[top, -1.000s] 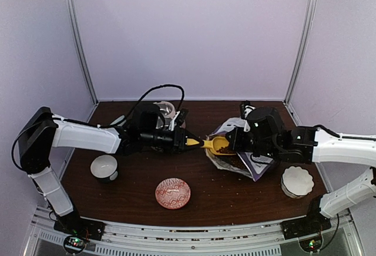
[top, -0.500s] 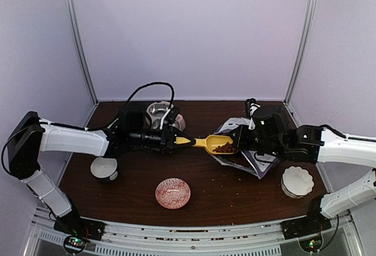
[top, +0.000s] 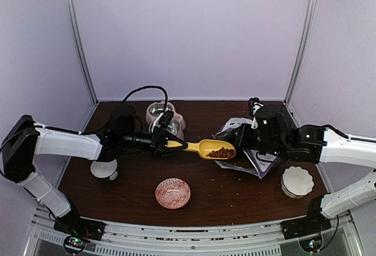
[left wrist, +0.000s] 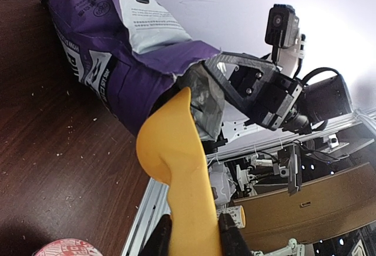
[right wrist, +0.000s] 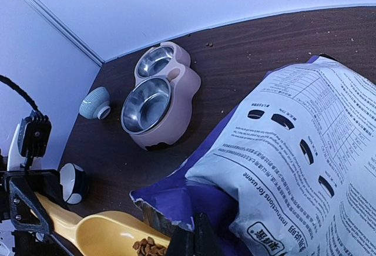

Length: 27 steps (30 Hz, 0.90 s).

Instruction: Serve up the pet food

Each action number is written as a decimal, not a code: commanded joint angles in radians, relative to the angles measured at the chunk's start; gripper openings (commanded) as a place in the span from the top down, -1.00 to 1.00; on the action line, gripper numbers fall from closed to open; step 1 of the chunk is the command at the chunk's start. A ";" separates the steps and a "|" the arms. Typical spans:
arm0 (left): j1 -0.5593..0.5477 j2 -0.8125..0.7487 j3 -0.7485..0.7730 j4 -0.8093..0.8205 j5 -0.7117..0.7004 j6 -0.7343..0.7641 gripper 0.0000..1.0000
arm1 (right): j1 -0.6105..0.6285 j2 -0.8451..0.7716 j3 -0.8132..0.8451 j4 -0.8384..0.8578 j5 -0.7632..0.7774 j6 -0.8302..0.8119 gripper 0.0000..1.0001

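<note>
Grips the handle of the yellow scoop (top: 202,148) in the left gripper (top: 163,144), fingers (left wrist: 160,235) clenched on either side of it. Works over a dark brown wooden table (top: 223,200) flecked with crumbs, closed in by pale lilac walls (top: 194,33) with metal corner posts. Finds at far left a small white cup (top: 104,168) just beside the left arm, inside too dark to read. Finds behind the left gripper a pink double feeder (right wrist: 176,91) with two steel bowls, both empty, and a little pale blue bowl (right wrist: 96,102) near it. Finds toward the near edge a red patterned plate (top: 173,192), empty. Carries brown kibble (top: 222,152) in the scoop's bowl, held roughly level above the table, just outside the bag's mouth. Pinches the rim of the purple bag (right wrist: 282,168) in the right gripper (right wrist: 194,235), fingers closed on it, bag lying with its white printed back upward. Ends at far right with a white scalloped bowl (top: 296,181), empty.
</note>
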 commanded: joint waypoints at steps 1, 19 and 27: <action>0.023 -0.017 -0.014 0.010 -0.010 -0.020 1.00 | -0.008 -0.058 0.041 0.046 0.077 0.027 1.00; 0.072 -0.051 -0.064 0.185 0.051 -0.188 1.00 | -0.007 -0.054 0.041 0.041 0.081 0.037 1.00; 0.074 -0.060 -0.068 0.252 0.062 -0.243 1.00 | -0.007 -0.055 0.038 0.037 0.084 0.038 1.00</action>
